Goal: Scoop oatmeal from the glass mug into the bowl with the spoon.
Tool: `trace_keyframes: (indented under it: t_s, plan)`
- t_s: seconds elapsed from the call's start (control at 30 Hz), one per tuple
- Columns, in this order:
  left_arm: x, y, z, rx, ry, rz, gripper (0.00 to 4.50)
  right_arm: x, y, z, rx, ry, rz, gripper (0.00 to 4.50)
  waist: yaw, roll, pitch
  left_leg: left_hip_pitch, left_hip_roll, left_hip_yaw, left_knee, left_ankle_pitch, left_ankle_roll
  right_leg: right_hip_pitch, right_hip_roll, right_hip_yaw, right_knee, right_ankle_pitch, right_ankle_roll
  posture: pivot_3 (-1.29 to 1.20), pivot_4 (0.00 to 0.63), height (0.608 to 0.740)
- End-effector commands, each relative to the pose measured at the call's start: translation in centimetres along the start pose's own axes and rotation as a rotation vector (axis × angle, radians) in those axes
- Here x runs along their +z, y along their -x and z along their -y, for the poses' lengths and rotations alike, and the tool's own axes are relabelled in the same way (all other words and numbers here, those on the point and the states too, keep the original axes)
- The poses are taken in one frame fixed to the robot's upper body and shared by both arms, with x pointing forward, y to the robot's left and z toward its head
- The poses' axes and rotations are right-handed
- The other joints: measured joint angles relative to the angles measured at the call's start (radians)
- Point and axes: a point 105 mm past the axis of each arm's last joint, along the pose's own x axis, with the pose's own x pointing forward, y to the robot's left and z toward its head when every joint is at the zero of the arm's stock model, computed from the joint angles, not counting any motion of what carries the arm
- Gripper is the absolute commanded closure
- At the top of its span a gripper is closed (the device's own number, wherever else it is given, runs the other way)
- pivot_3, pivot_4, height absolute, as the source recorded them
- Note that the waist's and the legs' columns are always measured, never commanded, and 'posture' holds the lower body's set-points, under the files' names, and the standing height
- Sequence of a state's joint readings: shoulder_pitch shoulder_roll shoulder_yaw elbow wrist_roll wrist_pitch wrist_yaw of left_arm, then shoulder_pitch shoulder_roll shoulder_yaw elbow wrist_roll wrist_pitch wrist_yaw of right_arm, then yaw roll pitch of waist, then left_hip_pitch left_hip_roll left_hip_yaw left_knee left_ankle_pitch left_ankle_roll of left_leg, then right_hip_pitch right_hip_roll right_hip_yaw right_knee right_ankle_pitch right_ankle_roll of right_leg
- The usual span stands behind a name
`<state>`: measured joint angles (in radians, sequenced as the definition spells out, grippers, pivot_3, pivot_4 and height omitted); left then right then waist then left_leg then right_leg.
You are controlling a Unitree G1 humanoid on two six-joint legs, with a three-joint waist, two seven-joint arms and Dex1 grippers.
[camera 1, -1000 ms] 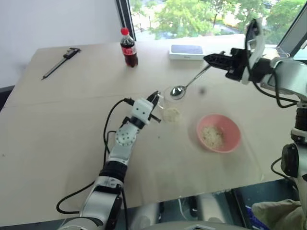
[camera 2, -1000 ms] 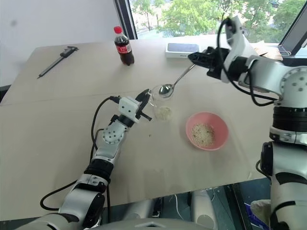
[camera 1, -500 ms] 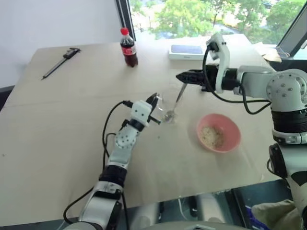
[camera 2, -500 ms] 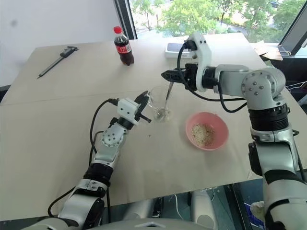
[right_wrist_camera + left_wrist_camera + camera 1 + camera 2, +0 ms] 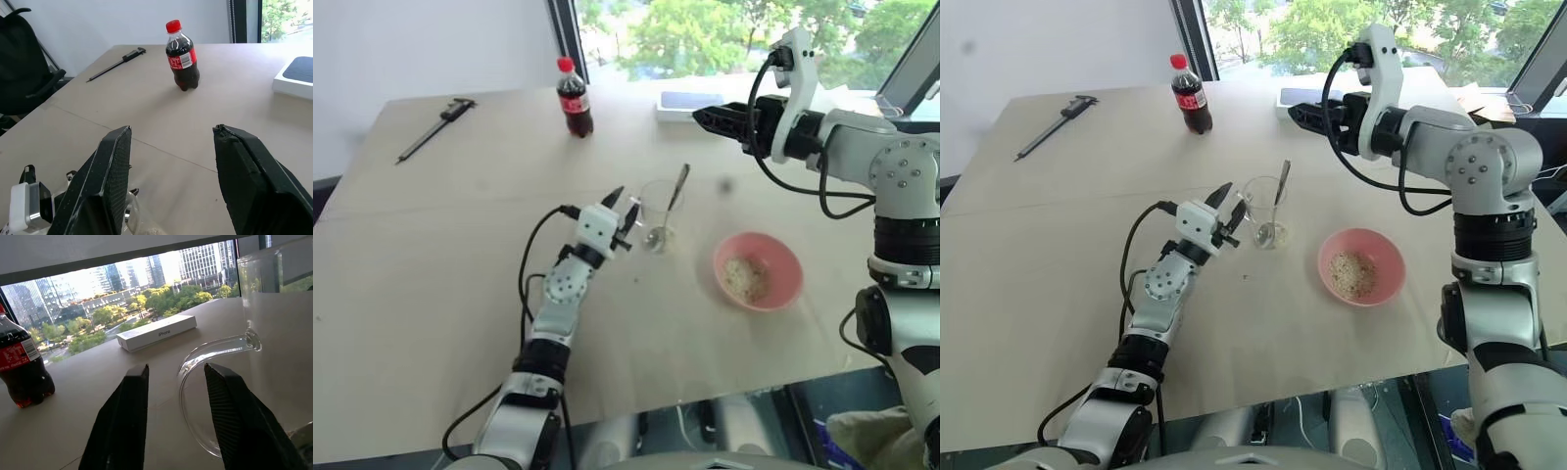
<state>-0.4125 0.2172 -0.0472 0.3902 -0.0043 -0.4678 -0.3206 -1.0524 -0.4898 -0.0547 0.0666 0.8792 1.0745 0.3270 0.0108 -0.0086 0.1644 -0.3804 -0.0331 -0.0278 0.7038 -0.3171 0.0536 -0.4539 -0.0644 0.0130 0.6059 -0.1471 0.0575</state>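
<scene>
- Current state: slim silver metal spoon (image 5: 668,208) standing inside the small clear glass mug (image 5: 658,213), bowl end down, handle leaning on the rim toward the window side.
- Right gripper (image 5: 701,115) raised above and beyond the mug, fingers spread, nothing between them.
- Left gripper (image 5: 621,201) just beside the mug on its handle side, fingers parted; in the left wrist view the curved glass handle (image 5: 210,382) lies between the fingers (image 5: 123,426) with a visible gap, so released rather than clamped.
- Pale beige clumpy oatmeal (image 5: 746,277) mostly in the shallow salmon-pink bowl (image 5: 783,257); a small remnant at the mug bottom, amount hard to tell.
- Judged step: re-grip or finish. For another scoop, close the left fingers on the handle first, then lower the right gripper onto the upper part of the spoon handle.
- Approach from above, along the line of the spoon handle; a sideways contact likely tips the unsteadied mug.
- Carry level and low across the short gap to the bowl, just beside the mug.
- Surroundings: dark cola bottle with red cap (image 5: 574,97), white flat box (image 5: 690,103) and black caliper-like tool (image 5: 437,125), all well apart on the beige table (image 5: 431,274).
- Nothing in the path between mug and bowl.
</scene>
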Motion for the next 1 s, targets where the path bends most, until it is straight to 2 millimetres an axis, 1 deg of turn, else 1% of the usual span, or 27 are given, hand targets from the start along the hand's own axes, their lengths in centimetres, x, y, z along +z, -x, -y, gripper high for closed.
trace_keyframes:
  t_s: [0.03, 0.17, 0.27, 0.3, 0.4, 0.53, 0.6, 0.7, 0.77, 0.8, 0.87, 0.9, 0.93, 1.0]
  plan:
    - [1.9, 0.4, -0.5, 0.015, -0.003, 0.065, 2.87, 2.3, 0.8, 0.1, -0.001, 0.035, 0.101, 1.82, 0.000, 0.000, 0.000, 0.000, 0.000, 0.000, 0.000, 0.000, 0.000, 0.000, 0.000, 0.000, 0.000, 0.000, 0.000, 0.00, 0.150, 0.740]
    - [2.5, 1.6, -0.4, -0.001, -0.006, 0.061, 2.87, 3.2, 1.3, 0.3, 0.008, 0.068, 0.191, 1.82, -0.001, 0.000, 0.000, -0.001, 0.000, 0.000, 0.000, 0.000, 0.000, -0.001, 0.000, 0.000, 0.000, 0.000, 0.000, 0.00, 0.150, 0.740]
    - [2.5, 3.1, -0.4, -0.009, -0.009, 0.029, 2.87, 3.4, 2.4, 0.8, 0.017, 0.100, 0.246, 1.82, 0.000, 0.000, 0.000, -0.001, 0.000, 0.000, 0.000, 0.000, 0.000, -0.001, 0.000, 0.000, 0.000, 0.000, 0.000, 0.00, 0.150, 0.740]
    - [2.3, 3.7, -0.5, -0.006, -0.007, 0.011, 2.87, 3.4, 2.7, 1.2, 0.007, 0.106, 0.258, 1.82, 0.000, 0.000, 0.000, -0.001, 0.000, 0.000, 0.000, 0.000, 0.000, -0.001, 0.000, 0.000, 0.000, 0.000, 0.000, 0.00, 0.150, 0.740]
    - [2.2, 5.6, -0.4, -0.020, 0.012, -0.035, 2.87, 3.1, 4.1, 3.3, -0.060, 0.101, 0.295, 1.82, 0.000, 0.001, 0.000, -0.001, 0.000, 0.001, 0.000, 0.000, 0.000, -0.001, 0.000, 0.001, -0.001, 0.000, 0.000, 0.00, 0.150, 0.740]
    - [2.8, 7.9, -0.1, -0.042, 0.039, -0.076, 2.87, 0.9, 6.2, 6.0, -0.138, 0.085, 0.276, 1.82, 0.001, 0.000, 0.000, 0.000, 0.001, 0.000, 0.000, 0.000, 0.000, -0.001, 0.000, 0.000, 0.000, 0.000, 0.000, 0.00, 0.150, 0.740]
    - [3.0, 9.2, 0.2, -0.056, 0.059, -0.107, 2.87, 0.3, 7.5, 7.0, -0.161, 0.054, 0.319, 1.82, 0.001, 0.001, 0.000, 0.000, 0.001, 0.000, 0.000, -0.001, 0.001, 0.000, 0.000, 0.000, -0.001, 0.000, 0.000, 0.00, 0.150, 0.740]
    - [1.5, 12.9, -0.9, -0.013, 0.098, -0.252, 2.87, -3.2, 10.5, 8.1, -0.156, 0.126, 0.254, 1.82, 0.001, 0.001, 0.001, 0.000, 0.001, 0.001, -0.001, -0.002, 0.004, 0.000, 0.000, 0.001, -0.002, 0.000, 0.000, 0.00, 0.150, 0.740]
    - [1.1, 14.4, -1.4, -0.002, 0.104, -0.311, 2.87, -5.2, 12.0, 8.6, -0.152, 0.130, 0.195, 1.82, 0.001, 0.003, 0.002, 0.001, 0.001, 0.001, -0.001, -0.003, 0.004, 0.000, 0.000, 0.001, -0.002, 0.000, 0.000, 0.00, 0.150, 0.740]
    - [1.0, 14.9, -1.6, -0.002, 0.106, -0.331, 2.87, -5.9, 12.5, 8.8, -0.154, 0.126, 0.171, 1.82, 0.001, 0.003, 0.002, 0.001, 0.002, 0.001, -0.001, -0.003, 0.005, 0.000, 0.000, 0.001, -0.002, 0.000, 0.000, 0.00, 0.150, 0.740]
    - [0.9, 16.3, -1.4, -0.030, 0.129, -0.376, 2.87, -8.1, 14.1, 9.3, -0.152, 0.154, 0.109, 1.82, 0.001, 0.003, 0.002, 0.001, 0.002, 0.002, -0.001, -0.003, 0.005, 0.000, 0.001, 0.002, -0.002, 0.000, 0.000, 0.00, 0.150, 0.740]
    - [0.8, 16.9, -1.3, -0.036, 0.142, -0.399, 2.87, -9.4, 14.9, 9.5, -0.143, 0.174, 0.070, 1.82, 0.001, 0.004, 0.002, 0.003, 0.002, 0.001, -0.001, -0.003, 0.005, 0.003, 0.001, 0.001, -0.002, -0.001, -0.001, 0.00, 0.150, 0.740]
    - [0.7, 17.3, -1.2, -0.039, 0.151, -0.414, 2.87, -10.2, 15.4, 9.5, -0.134, 0.189, 0.043, 1.82, 0.001, 0.004, 0.002, 0.005, 0.002, 0.001, -0.001, -0.003, 0.005, 0.006, 0.001, 0.001, -0.003, -0.002, -0.003, 0.00, 0.150, 0.740]
    - [0.6, 18.0, -1.0, -0.046, 0.160, -0.431, 2.87, -12.1, 16.6, 9.8, -0.124, 0.204, -0.024, 1.82, -0.001, 0.004, 0.002, 0.007, 0.002, 0.003, -0.001, -0.003, 0.005, 0.007, 0.002, 0.002, -0.003, -0.003, -0.004, 0.00, 0.150, 0.740]
